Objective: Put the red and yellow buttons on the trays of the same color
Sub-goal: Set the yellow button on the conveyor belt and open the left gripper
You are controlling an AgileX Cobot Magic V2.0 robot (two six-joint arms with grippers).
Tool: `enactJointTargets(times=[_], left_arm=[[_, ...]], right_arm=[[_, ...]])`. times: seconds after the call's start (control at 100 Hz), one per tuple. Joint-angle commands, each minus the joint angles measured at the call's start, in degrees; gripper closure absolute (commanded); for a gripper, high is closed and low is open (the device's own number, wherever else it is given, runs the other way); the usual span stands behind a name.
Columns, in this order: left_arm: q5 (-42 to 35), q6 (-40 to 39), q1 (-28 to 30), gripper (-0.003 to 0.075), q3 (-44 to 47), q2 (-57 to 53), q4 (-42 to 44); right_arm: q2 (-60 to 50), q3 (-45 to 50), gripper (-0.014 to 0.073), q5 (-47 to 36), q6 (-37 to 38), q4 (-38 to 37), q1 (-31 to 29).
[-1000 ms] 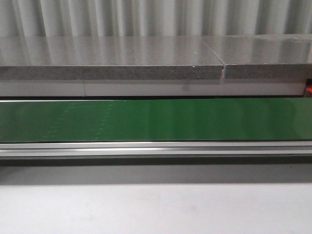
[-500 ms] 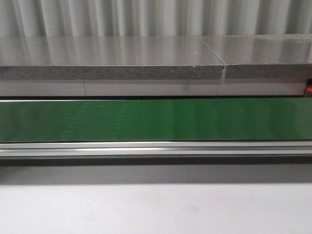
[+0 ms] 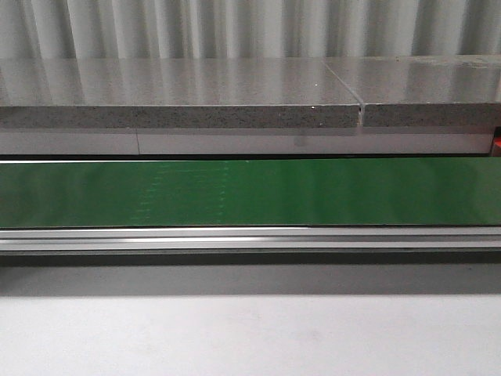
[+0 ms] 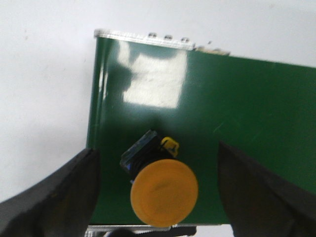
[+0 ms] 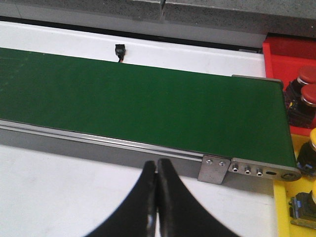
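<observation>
- red tray [image 5: 289,54]: we see only a corner, cut by the right wrist picture's edge; a red sliver [image 3: 496,143] in the front view.
- yellow tray [image 5: 284,207]: cropped likewise; its yellow buttons [image 5: 308,150] partly out of frame.
- left gripper [image 4: 158,197]: fingers blurred, bases cut off.
- yellow button [image 4: 164,191]: soft focus, body mostly hidden beneath its cap.
</observation>
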Motion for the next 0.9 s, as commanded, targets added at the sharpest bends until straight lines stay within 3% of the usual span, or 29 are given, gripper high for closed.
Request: enactJointTargets(times=[0.0, 0.28, 0.54, 0.89], left_arm=[[-3.4, 0.7, -0.3, 0.0233, -1.6, -5.0, -3.5], [0.4, -1.0, 3.9, 0.0239, -1.5, -8.0, -3.1], [6.8, -11.9, 9.4, 0.024, -1.3, -8.0, 8.8], [4.7, -22.9, 11.3, 0.024, 7.4, -7.9, 13.3]], right_arm=[[0.5, -1.5, 0.066, -3.7, -0.3, 0.6, 0.1], [0.5, -1.5, 0.066, -3.7, -0.3, 0.6, 0.0], [0.5, -1.5, 0.066, -3.7, -0.3, 0.6, 0.0], [0.5, -1.5, 0.066, -3.7, -0.3, 0.6, 0.0]])
